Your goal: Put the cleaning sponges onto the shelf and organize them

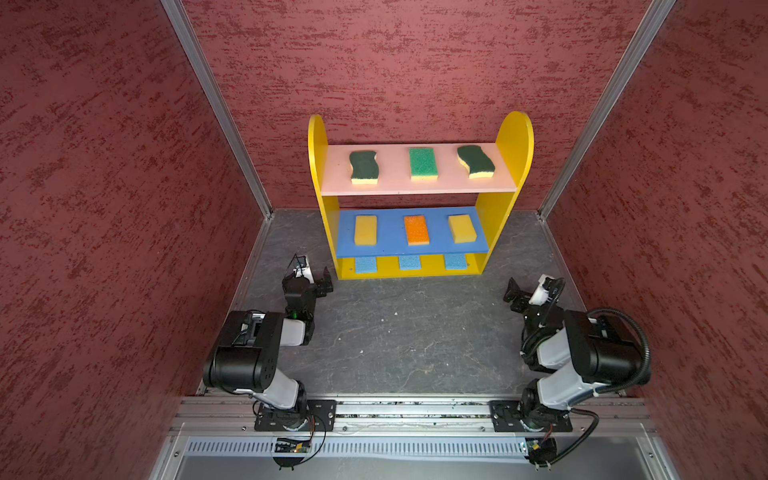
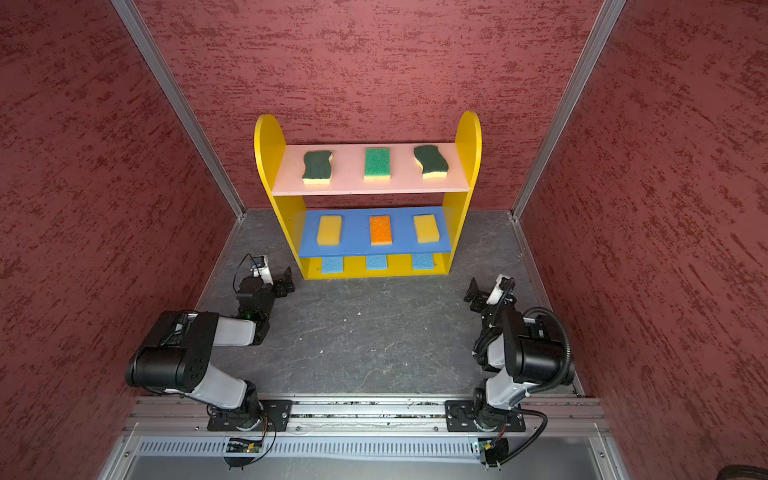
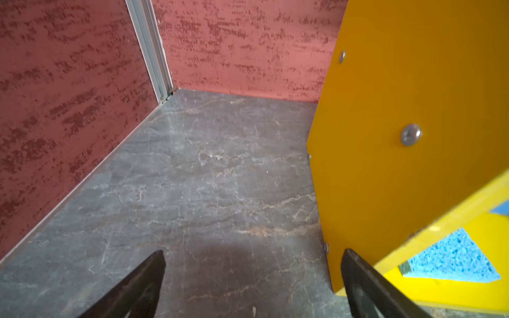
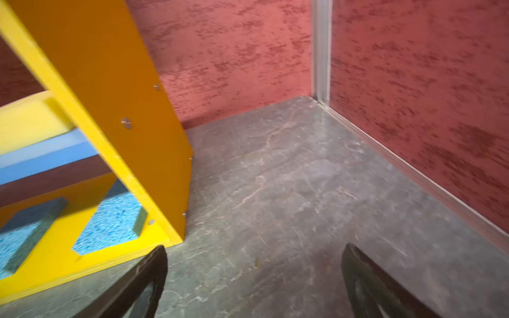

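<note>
Standing at the far middle of the grey tabletop [image 1: 395, 332], the shelf [image 1: 514, 141] carries nine cleaning sponges [image 1: 461, 227], three to a board, none touching its neighbour. On the pink top board [image 1: 395, 183] a bright green sponge [image 1: 422, 163] lies between two dark-green wavy sponges [image 1: 364, 165]. On the blue middle board [image 1: 392, 241] an orange sponge [image 1: 416, 229] lies between two yellow sponges [image 1: 365, 229]. Three blue sponges [image 1: 409, 262] line the yellow bottom board [image 1: 430, 267], their far ends hidden under the blue one. The left end effector [image 1: 325, 284] is near the shelf's near left corner, jaws spread wide and empty; the right end effector [image 1: 513, 293] is near the near right corner, also wide apart, holding nothing.
</note>
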{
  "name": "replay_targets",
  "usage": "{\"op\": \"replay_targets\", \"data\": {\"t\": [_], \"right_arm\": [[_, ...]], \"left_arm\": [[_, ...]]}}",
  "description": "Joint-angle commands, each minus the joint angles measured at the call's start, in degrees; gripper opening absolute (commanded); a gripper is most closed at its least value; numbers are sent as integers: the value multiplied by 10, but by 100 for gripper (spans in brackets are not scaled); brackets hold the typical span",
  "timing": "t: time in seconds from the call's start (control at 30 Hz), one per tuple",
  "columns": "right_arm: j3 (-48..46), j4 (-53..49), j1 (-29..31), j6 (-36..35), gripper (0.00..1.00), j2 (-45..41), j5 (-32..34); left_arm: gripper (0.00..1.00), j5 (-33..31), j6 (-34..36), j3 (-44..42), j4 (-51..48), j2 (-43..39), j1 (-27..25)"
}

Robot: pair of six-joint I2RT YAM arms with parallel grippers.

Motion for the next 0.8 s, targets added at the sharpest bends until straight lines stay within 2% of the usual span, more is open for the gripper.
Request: {"op": "replay_targets", "data": {"t": [0.0, 0.13, 0.63, 0.77], "right_arm": [[17, 42, 3, -28, 99, -11, -32], [7, 63, 3, -16, 99, -8, -3], [15, 46, 3, -14, 99, -10, 4], [2, 72, 3, -9, 99, -6, 15]], "left_arm": [[99, -9, 6, 2, 29, 3, -1], [99, -7, 6, 3, 24, 2, -1], [99, -7, 6, 4, 22, 0, 0], [99, -7, 6, 3, 22, 1, 0]]}}
